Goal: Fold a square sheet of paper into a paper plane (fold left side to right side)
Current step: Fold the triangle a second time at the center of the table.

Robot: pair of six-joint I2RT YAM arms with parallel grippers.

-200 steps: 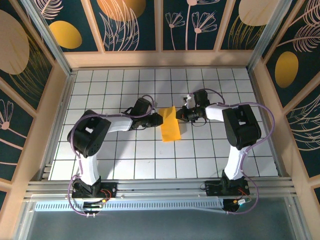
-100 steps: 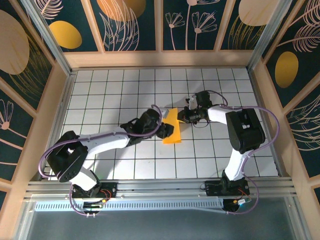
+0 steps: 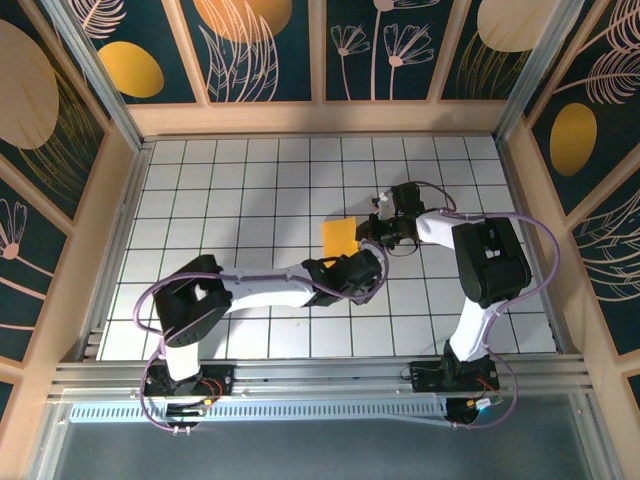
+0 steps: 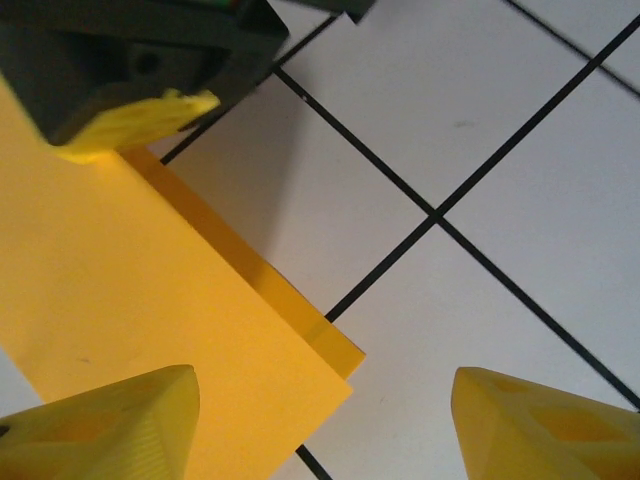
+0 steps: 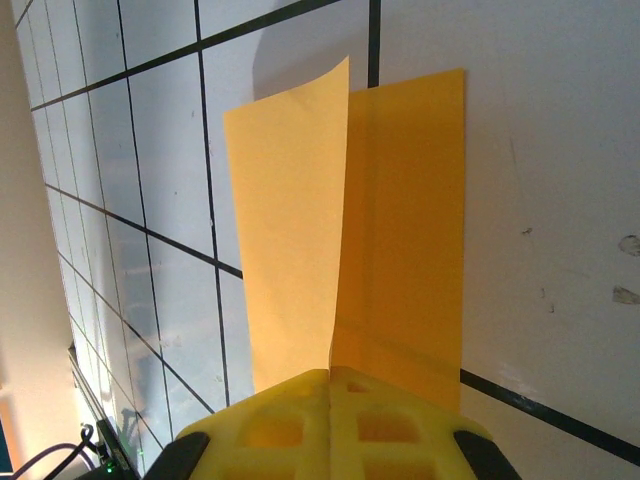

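The square sheet of paper (image 3: 338, 235) lies doubled over as an orange-yellow rectangle at the table's middle. My right gripper (image 3: 373, 235) is shut on its right edge. In the right wrist view the shut gripper (image 5: 330, 385) pinches the sheet (image 5: 410, 200), whose upper flap (image 5: 290, 210) stands up off the lower layer. My left gripper (image 3: 362, 266) hovers over the sheet's near end and hides part of it. In the left wrist view it (image 4: 322, 395) is open, with one finger (image 4: 100, 420) over the paper (image 4: 120, 290) and the other over bare tile. The two layers' corners do not quite meet.
The white grid-tiled table (image 3: 240, 190) is boxed in by wooden walls (image 3: 320, 118) with dark floral panels. The right gripper's yellow fingertip (image 4: 140, 120) shows at the top left of the left wrist view, close to my left fingers.
My left arm has swung from the sheet's left side across to its near right end, and its gripper has opened. The paper now shows narrower. The right gripper has stayed put.
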